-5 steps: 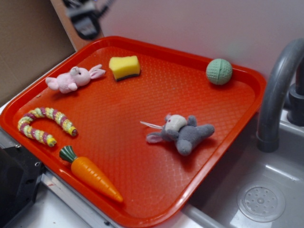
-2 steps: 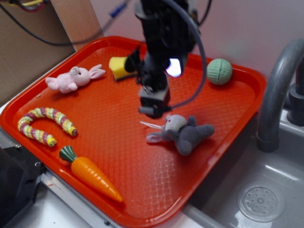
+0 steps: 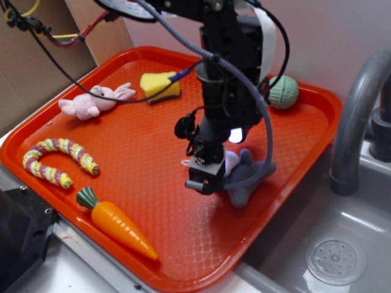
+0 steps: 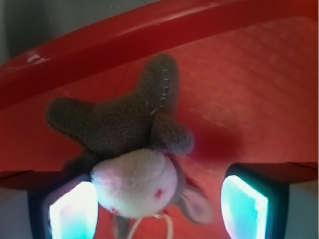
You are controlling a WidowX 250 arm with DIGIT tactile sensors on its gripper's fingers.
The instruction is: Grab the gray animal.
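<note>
The gray animal [image 3: 247,174] lies on the red tray [image 3: 153,152], right of the middle, partly hidden by my arm. In the wrist view its whitish face [image 4: 134,184] sits between my fingers, its gray body [image 4: 124,124] stretching away toward the tray rim, one pale ear and the white string loop below the face. My gripper [image 3: 204,177] is low over its head and open; the left finger [image 4: 72,209] is close beside the face, the right finger [image 4: 244,201] stands apart from it.
On the tray also lie a pink plush bunny [image 3: 91,102], a yellow sponge [image 3: 160,86], a green ball [image 3: 282,91], a striped curved toy [image 3: 58,160] and an orange carrot [image 3: 119,224]. A gray faucet [image 3: 354,122] and sink [image 3: 330,256] are to the right.
My arm has come in from the back left and dropped down over the gray animal; the open gripper now straddles its head. The toys have not moved.
</note>
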